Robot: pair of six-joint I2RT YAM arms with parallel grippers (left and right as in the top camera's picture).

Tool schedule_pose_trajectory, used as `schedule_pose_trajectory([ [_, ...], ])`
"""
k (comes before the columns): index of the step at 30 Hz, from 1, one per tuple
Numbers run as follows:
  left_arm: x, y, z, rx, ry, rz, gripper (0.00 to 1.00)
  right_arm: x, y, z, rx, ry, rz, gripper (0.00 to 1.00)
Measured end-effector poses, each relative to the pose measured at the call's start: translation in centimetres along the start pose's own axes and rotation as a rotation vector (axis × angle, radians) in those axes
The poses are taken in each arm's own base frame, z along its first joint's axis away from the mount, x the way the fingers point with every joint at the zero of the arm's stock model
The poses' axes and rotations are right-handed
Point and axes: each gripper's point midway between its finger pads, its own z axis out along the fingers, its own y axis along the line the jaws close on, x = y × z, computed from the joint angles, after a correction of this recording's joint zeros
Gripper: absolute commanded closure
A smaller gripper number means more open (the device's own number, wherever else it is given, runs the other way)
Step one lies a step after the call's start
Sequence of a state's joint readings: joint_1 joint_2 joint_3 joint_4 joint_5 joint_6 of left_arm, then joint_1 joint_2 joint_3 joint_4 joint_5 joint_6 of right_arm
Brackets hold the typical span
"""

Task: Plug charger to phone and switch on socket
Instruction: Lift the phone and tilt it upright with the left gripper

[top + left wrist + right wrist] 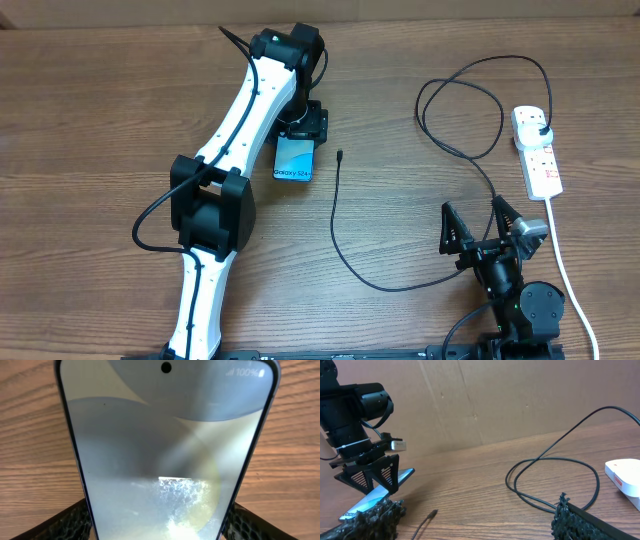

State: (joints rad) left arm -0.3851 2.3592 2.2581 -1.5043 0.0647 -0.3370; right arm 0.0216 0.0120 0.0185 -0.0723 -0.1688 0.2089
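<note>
The phone [295, 160] has a lit blue-teal screen. My left gripper [300, 128] is shut on its far end and holds it tilted, near end low. It fills the left wrist view [165, 455] between my fingers. It also shows in the right wrist view [375, 497]. The charger, a thin black cable [345, 250], lies loose, its small tip [341, 155] just right of the phone; the tip shows in the right wrist view [433, 514]. Its white plug [541, 128] sits in the white socket strip [537, 150]. My right gripper [478, 222] is open and empty.
The socket's thick white cord [565, 260] runs toward the front right edge. The charger loops [460, 110] left of the socket. A brown cardboard wall [495, 400] stands behind the table.
</note>
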Motion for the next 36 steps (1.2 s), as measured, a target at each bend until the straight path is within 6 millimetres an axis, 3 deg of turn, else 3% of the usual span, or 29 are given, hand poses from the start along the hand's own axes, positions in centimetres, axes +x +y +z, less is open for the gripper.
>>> schedule_pose_trajectory([
  [10, 0.6, -0.9, 0.0, 0.053, 0.03, -0.001, 0.19, 0.0, 0.0, 0.0, 0.0, 0.0, 0.0, 0.0],
  [17, 1.2, -2.5, -0.2, 0.148, 0.064, 0.001, 0.4, 0.0, 0.0, 0.0, 0.001, 0.0, 0.0, 0.0],
  [23, 1.6, -3.8, -0.5, 0.224, 0.093, -0.023, 0.39, 0.0, 0.0, 0.0, 0.001, -0.001, 0.0, 0.0],
  [36, 1.8, -4.4, -0.7, 0.257, 0.114, -0.082, 0.38, 0.0, 0.0, 0.0, 0.001, 0.0, 0.0, 0.0],
])
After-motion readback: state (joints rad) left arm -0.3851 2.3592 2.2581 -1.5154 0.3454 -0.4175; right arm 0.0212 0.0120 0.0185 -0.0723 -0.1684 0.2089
